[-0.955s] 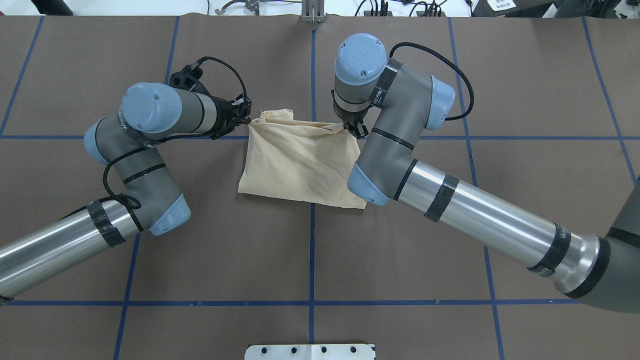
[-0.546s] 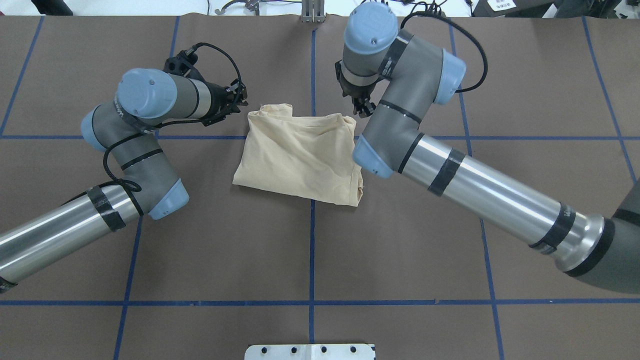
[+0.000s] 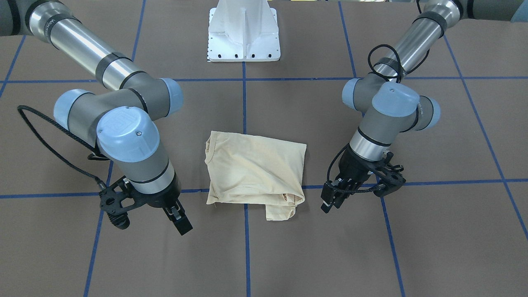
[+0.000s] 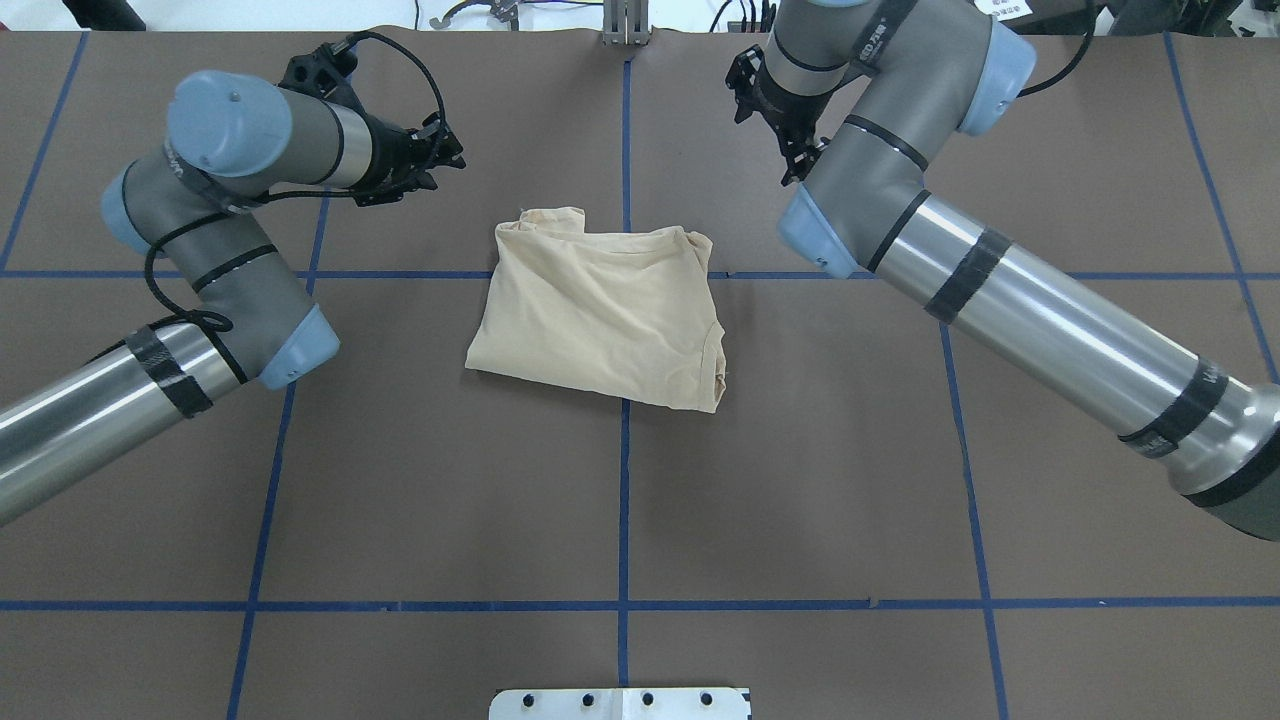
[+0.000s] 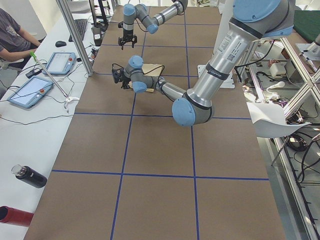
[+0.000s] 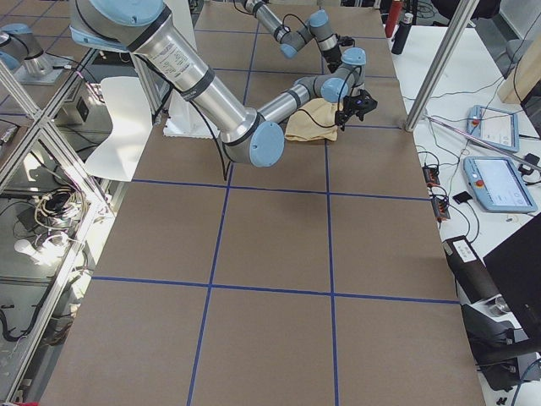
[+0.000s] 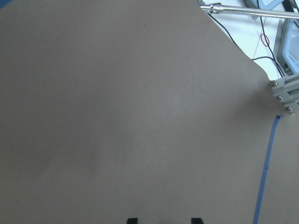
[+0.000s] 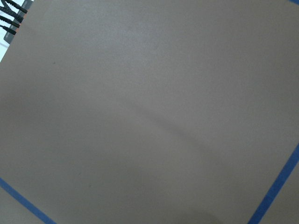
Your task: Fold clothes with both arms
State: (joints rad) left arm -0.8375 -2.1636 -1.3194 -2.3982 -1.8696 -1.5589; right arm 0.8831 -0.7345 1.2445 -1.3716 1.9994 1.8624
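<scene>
T-shirt (image 4: pixel 600 310) folded flat (slightly rumpled), between both jaws, touching neither

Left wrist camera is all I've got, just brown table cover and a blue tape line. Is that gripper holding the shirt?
Observer: No. The left gripper is open and empty, beside the T-shirt without touching it.
Operator: And the right one?
Observer: The right gripper is also off the cloth, on its other side, holding nothing.
Operator: How does the shirt lie?
Observer: Folded into a rough rectangle on the table, with a small flap poking out at the edge away from the robot.
</scene>
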